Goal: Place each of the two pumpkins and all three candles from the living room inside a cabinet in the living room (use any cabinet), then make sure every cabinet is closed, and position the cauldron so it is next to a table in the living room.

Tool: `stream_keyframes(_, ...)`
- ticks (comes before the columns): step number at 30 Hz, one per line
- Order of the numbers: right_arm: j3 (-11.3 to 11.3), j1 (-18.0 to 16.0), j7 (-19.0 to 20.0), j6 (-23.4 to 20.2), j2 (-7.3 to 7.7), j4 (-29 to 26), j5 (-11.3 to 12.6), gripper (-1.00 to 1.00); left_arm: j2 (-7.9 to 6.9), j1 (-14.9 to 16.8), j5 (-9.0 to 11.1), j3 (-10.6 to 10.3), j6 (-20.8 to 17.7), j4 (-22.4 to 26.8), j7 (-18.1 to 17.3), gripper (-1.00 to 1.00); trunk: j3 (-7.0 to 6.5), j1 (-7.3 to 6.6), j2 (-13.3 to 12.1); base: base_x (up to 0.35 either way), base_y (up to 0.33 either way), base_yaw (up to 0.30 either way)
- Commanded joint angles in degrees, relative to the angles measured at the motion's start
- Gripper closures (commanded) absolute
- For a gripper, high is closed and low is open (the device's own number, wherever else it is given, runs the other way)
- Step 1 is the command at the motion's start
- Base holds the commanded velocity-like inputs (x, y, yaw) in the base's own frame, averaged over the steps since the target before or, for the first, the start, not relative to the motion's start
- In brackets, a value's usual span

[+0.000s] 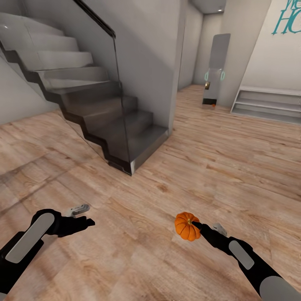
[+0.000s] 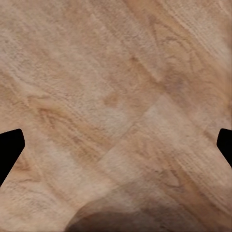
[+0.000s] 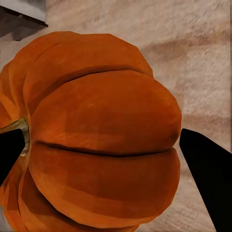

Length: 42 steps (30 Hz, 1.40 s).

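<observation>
A pumpkin (image 1: 187,226) is grasped in the right gripper (image 1: 196,227) above the wooden floor (image 1: 146,251); the left gripper (image 1: 85,217) is spread apart and carries nothing. Beyond, a staircase (image 1: 104,121) is seen. The pumpkin should be kept firmly clamped while a cabinet is sought.

Open wood floor (image 1: 138,234) spreads ahead of and between both arms, bare of obstacles, and runs on as a wide lane toward the far hallway. At left, a dark staircase (image 1: 104,121) with a glass side panel (image 1: 100,75) juts into the room; its lowest step ends well ahead of the left gripper (image 1: 90,223). That gripper's fingers stand apart over bare floor. The right gripper (image 1: 196,228) is filled by a pumpkin (image 1: 187,226), its fingertips (image 3: 205,164) pressing both flanks. At far right, a low white shelf unit (image 1: 267,104) lines the wall; a tall grey panel (image 1: 216,71) stands beside it.
</observation>
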<state>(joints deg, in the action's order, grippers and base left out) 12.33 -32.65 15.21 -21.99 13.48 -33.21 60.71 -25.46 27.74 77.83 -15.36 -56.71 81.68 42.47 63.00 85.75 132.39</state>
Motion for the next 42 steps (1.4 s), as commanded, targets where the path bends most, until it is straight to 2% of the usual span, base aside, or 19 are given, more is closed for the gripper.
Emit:
stream_keyframes(1,0.24,-0.04,0.03,0.0,0.06,-0.01,0.37,1.0,-0.05,0.06,0.57,-0.1,0.02,0.06,0.6,-1.0,0.12,-0.01,0.02,0.0,0.0,-0.121)
stream_keyframes(14,0.24,-0.04,0.42,0.33,0.02,-0.01,0.38,1.0,-0.07,0.04,0.56,-0.11,0.05,0.14,0.59,-1.0,1.17,-0.01,0.02,0.219,0.004,-0.144)
stream_keyframes(27,0.24,-0.04,0.52,0.54,0.01,-0.01,0.38,1.0,-0.11,0.05,0.49,-0.11,0.05,0.11,0.53,-1.0,2.17,-0.01,0.02,0.04,-0.006,-0.173)
stream_keyframes(33,0.24,-0.04,1.89,0.63,0.06,-0.01,0.37,1.0,-0.11,0.05,0.48,-0.13,0.1,0.15,0.59,-1.0,2.39,-0.01,0.02,0.262,0.073,-0.214)
stream_keyframes(42,0.24,-0.04,2.45,0.63,0.06,-0.01,0.37,1.0,-0.11,0.04,0.48,-0.2,0.1,0.15,0.59,-1.0,2.41,-0.01,0.02,0.308,0.003,-0.018)
